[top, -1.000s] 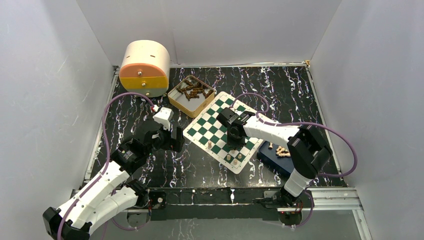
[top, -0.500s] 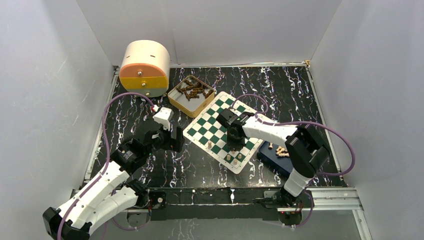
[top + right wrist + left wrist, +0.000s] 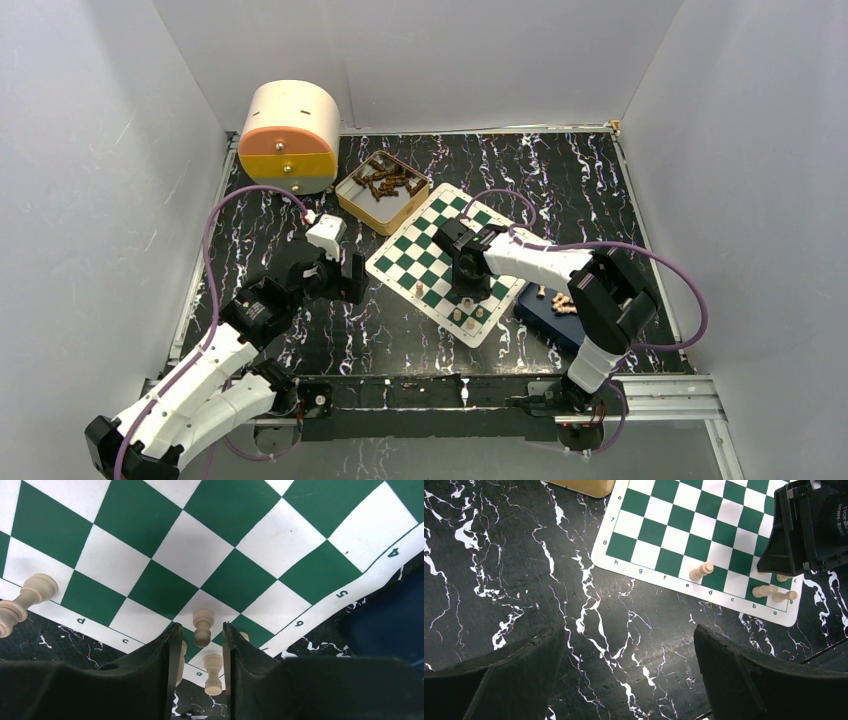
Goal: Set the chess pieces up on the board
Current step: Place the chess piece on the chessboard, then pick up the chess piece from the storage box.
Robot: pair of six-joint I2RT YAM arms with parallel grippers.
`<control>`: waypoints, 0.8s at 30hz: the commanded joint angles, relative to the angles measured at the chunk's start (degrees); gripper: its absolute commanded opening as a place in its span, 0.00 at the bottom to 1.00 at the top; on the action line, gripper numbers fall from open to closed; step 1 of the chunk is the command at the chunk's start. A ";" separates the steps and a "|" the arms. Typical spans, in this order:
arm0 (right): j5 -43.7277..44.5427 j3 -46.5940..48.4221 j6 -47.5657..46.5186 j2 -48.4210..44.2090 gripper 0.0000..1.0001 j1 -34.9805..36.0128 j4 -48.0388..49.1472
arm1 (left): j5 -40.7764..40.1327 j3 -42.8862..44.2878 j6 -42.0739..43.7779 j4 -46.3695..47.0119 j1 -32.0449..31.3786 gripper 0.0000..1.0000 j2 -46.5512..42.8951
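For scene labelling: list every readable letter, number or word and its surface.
"h g f e d c b a": border of the green-and-white checked board mat
"6 7 8": one side border
"4 5 6": opposite side border
Print on black right end effector: blurred

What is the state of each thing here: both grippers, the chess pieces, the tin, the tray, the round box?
Left gripper: open, empty.
Right gripper: slightly open around one upright light tan wooden pawn.
Other light tan chess pieces: standing on the green-and-white checked board.
Tan square tin: open, holding dark pieces.
Dark blue rectangular tray: holding light pieces.
Round cream box: orange drawer shut.
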 commanded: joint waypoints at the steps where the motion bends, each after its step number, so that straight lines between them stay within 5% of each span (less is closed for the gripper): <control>1: 2.01 2.70 0.77 -1.42 0.46 0.22 -2.42 | -0.93 0.12 0.49 -0.03 -0.16 0.98 -0.80; 13: 7.99 7.34 -0.49 -6.78 0.43 -1.18 -7.90 | -0.83 0.13 0.40 0.02 -0.16 0.98 -0.83; 24: 9.53 4.78 -5.82 -16.87 0.38 -13.94 -9.25 | -0.71 0.14 0.40 -0.11 -0.16 0.98 -0.92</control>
